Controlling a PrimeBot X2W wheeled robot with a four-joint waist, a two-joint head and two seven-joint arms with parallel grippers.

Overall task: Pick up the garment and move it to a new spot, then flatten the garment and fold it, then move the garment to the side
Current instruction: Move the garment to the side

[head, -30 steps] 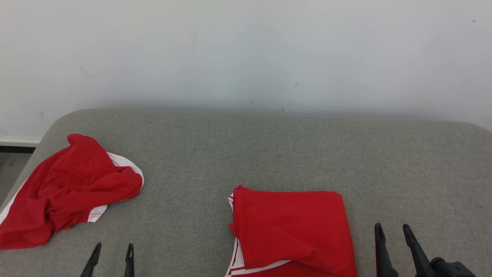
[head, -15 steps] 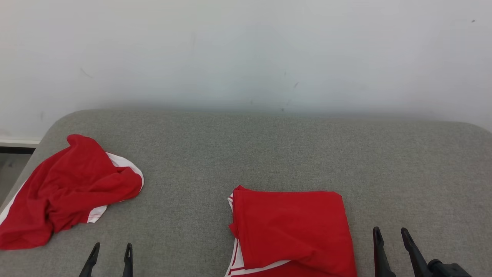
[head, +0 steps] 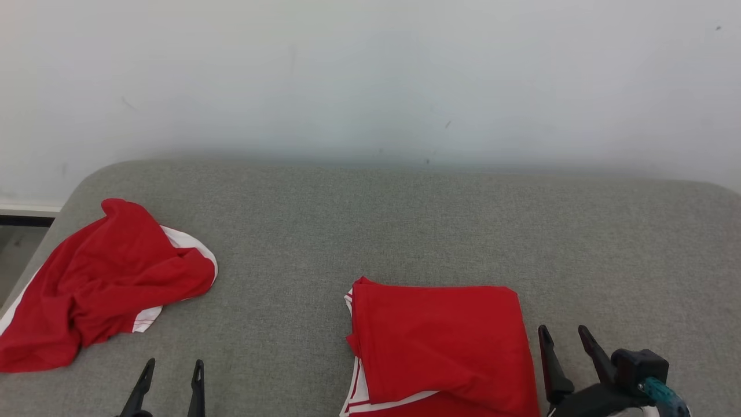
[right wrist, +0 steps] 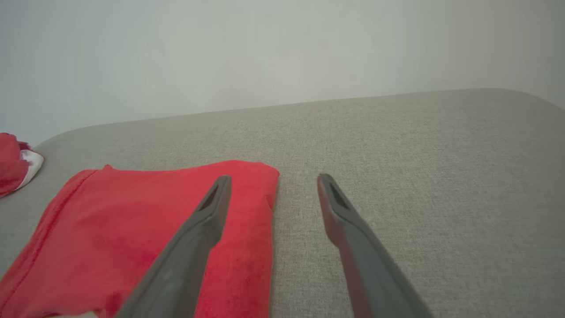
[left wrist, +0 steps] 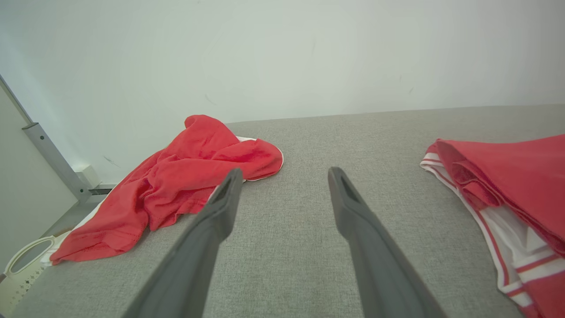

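At the lower right of the head view, the right gripper (head: 564, 333) stands with its two fingers apart and nothing between them. The right wrist view shows one finger over red cloth and the other over the bare grey padded surface (right wrist: 397, 176), so the jaws are near the right-hand edge of the folded garment (head: 440, 341). We judge this placement as staging for a grasp on that closed edge, which would let the stack be moved aside without its layers opening. We cannot tell whether the gripper touches the cloth. The left gripper (head: 174, 366) is likewise spread and empty, low at the left over bare surface, between the two red pieces and touching neither; we read it as parked. The folded garment lies on the grey padded surface near the robot, slightly right of centre. Its far edge runs parallel to the wall (head: 370, 75). Its near end is cut off by the bottom of the head view, so we judge, but cannot confirm, that the long axis runs from the wall toward the robot. The layered, white-striped edges face the robot's left and the smooth fold faces right. A crumpled garment (head: 104, 284) lies at the left edge of the surface, well apart, its long axis slanting from far right to near left.
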